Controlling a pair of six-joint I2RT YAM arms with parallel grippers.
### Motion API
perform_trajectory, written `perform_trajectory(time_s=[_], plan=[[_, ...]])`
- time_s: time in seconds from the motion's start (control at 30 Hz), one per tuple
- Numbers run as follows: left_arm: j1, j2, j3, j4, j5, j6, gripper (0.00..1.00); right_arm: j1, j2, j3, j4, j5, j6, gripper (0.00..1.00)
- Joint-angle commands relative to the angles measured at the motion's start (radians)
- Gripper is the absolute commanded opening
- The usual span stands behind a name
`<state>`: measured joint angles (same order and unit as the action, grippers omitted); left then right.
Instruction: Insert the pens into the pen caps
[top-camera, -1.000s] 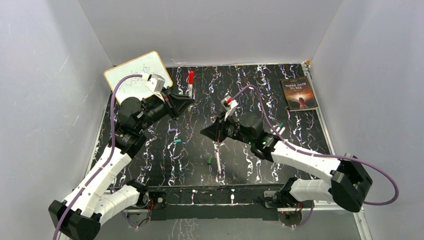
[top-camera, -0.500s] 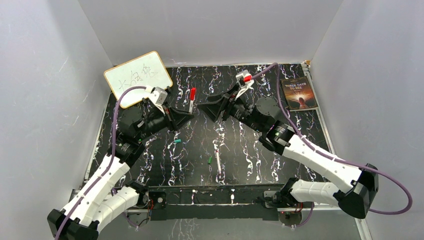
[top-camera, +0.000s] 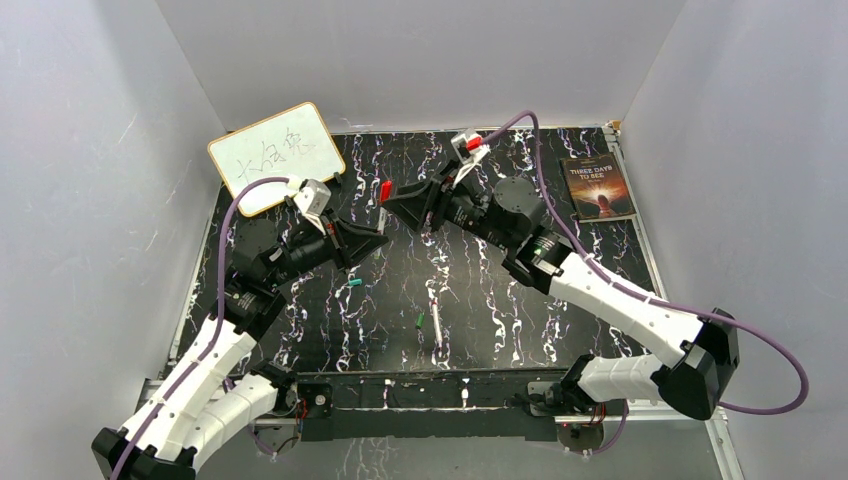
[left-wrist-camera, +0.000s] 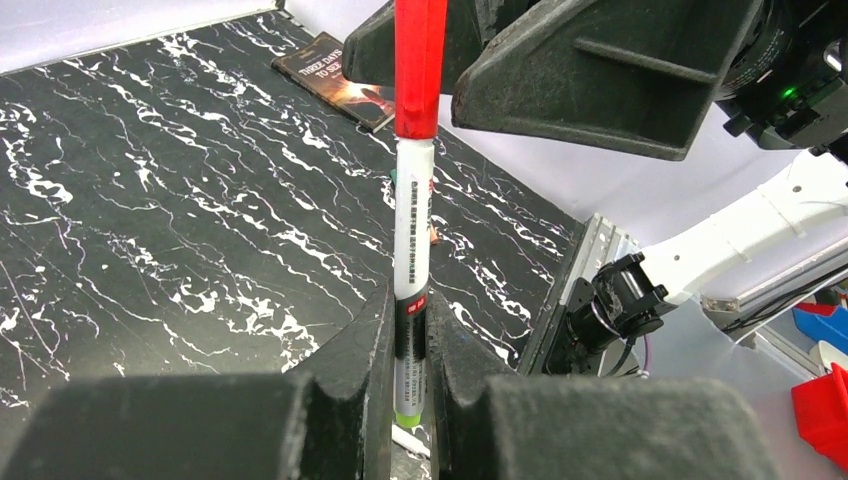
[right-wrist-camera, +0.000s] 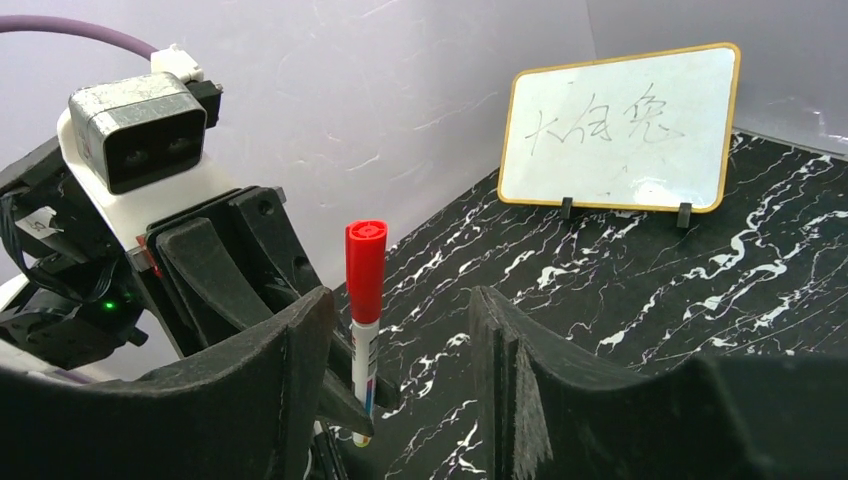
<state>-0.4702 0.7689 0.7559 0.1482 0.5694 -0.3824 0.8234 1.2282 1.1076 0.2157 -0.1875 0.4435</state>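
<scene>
My left gripper is shut on a white-barrelled pen with a red cap, and holds it upright above the table. My right gripper is open right at the red cap. In the right wrist view the capped pen stands between my open jaws, close to the left finger. Another white pen lies on the table in front. A teal cap and a green cap lie near it. No purple cap shows.
A small whiteboard with writing stands at the back left. A dark book lies at the back right. The tabletop is black with white streaks. Grey walls close in three sides.
My right gripper has risen, with little sideways movement, to the red cap. My left gripper has moved nearer and lower with the pen in it.
</scene>
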Motion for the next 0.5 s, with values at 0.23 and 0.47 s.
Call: perform_trajectory(time_s=[0.23,0.47], plan=[[0.001,-0.016,-0.022,0.022,0.029,-0.004,0.0,-0.003,0.006,0.078,0.065,-0.038,0.001,0.49],[0.001,-0.013,-0.023,0.024,0.038,-0.007,0.0,-0.003,0.024,0.087,0.071,-0.044,0.001,0.42]])
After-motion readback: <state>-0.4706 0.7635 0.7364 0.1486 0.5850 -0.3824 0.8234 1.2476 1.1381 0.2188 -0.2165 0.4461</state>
